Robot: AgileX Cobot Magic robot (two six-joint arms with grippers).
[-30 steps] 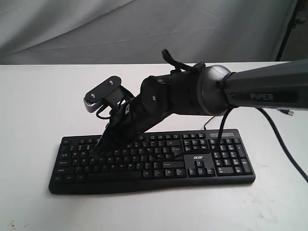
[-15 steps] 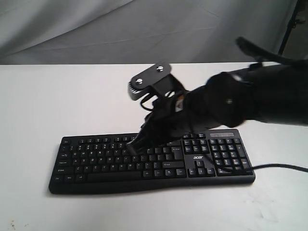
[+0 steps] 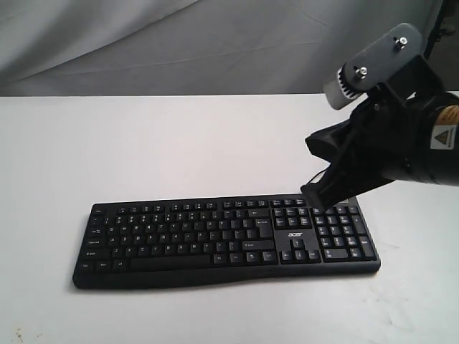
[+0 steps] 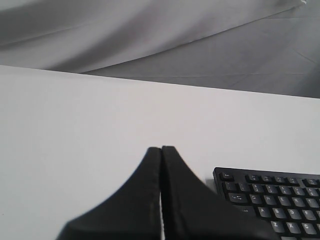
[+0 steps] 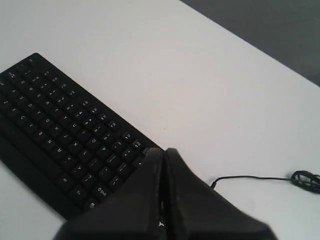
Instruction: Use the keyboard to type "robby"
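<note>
The black keyboard (image 3: 226,240) with its white acer logo lies flat on the white table (image 3: 107,143), number pad to the right. My right gripper (image 3: 315,197) hangs shut and empty well above the far edge of the keyboard, near the keys left of the number pad. In the right wrist view the closed tips (image 5: 164,150) sit over the keyboard (image 5: 55,125) at its end. The left gripper (image 4: 161,148) is shut and empty over bare table, beside a corner of the keyboard (image 4: 272,200); it is outside the exterior view.
The thin black cable (image 5: 255,177) runs from the keyboard's back across the table to a small coil. A grey cloth backdrop (image 3: 215,43) hangs behind the table's far edge. A dark stand leg (image 3: 432,36) shows at the top right.
My right arm has swung from the keyboard's left-middle keys across to its right end, lifting off the keys. The keyboard has not moved.
</note>
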